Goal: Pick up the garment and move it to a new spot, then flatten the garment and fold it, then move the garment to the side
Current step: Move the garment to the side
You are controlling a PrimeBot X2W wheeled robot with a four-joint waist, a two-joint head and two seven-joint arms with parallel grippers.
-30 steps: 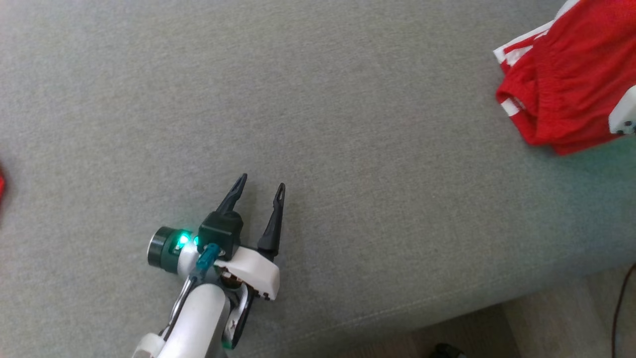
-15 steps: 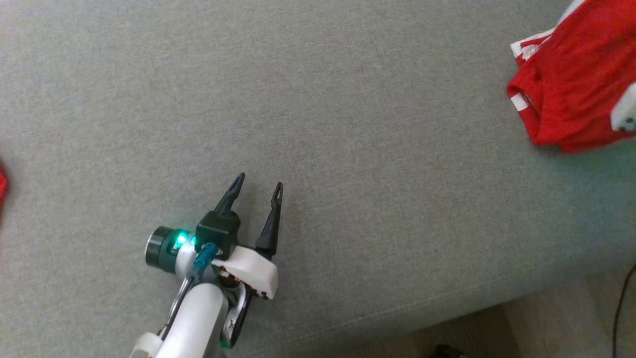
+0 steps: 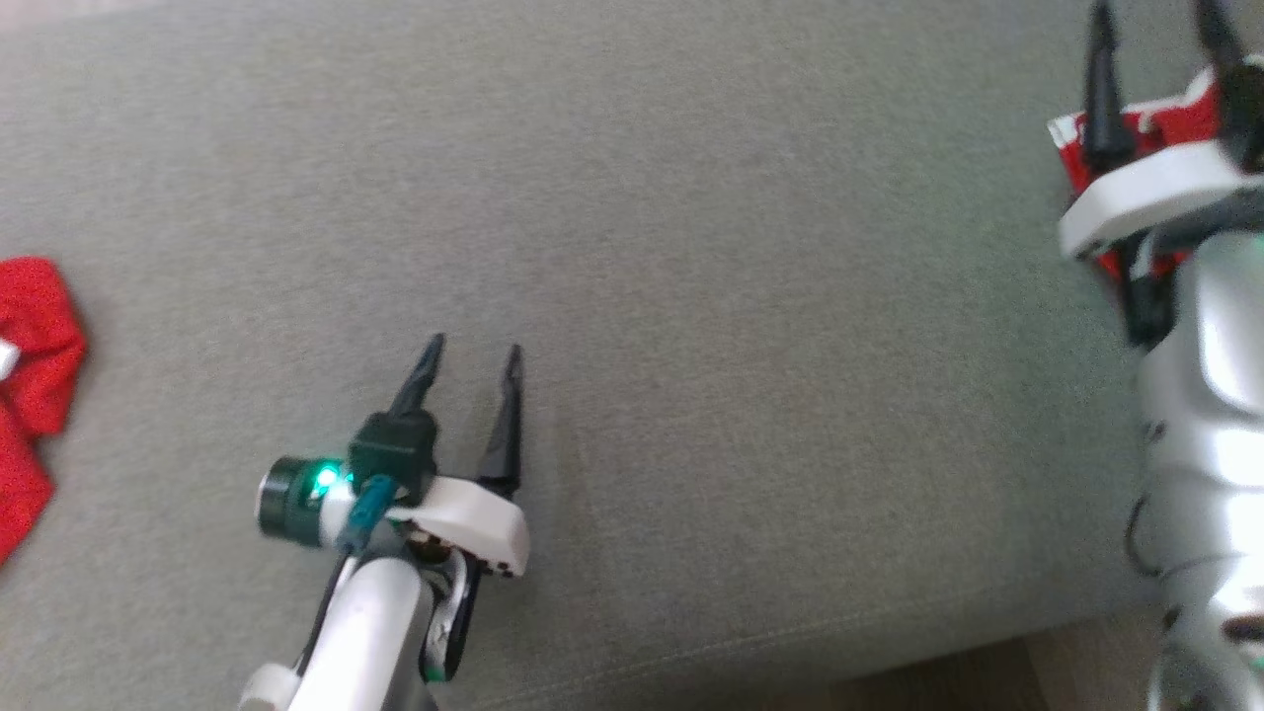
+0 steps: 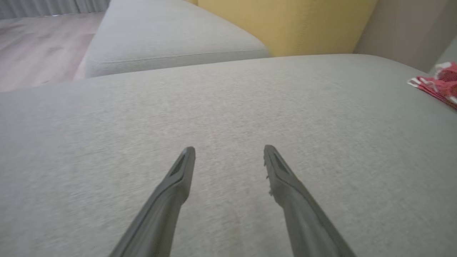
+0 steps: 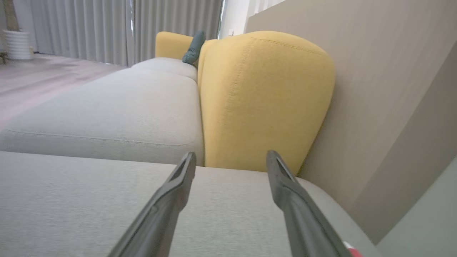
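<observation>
Just let go of red-and-white garment (image 3: 1141,125) at 2 o'clock with right gripper (image 3: 1155,25), now spread wide like left gripper (image 3: 474,348), probably finishing the task.

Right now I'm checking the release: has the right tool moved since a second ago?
Yes. In the head view, the right tool has shifted leftward across the red garment beneath it, jaws open.
</observation>
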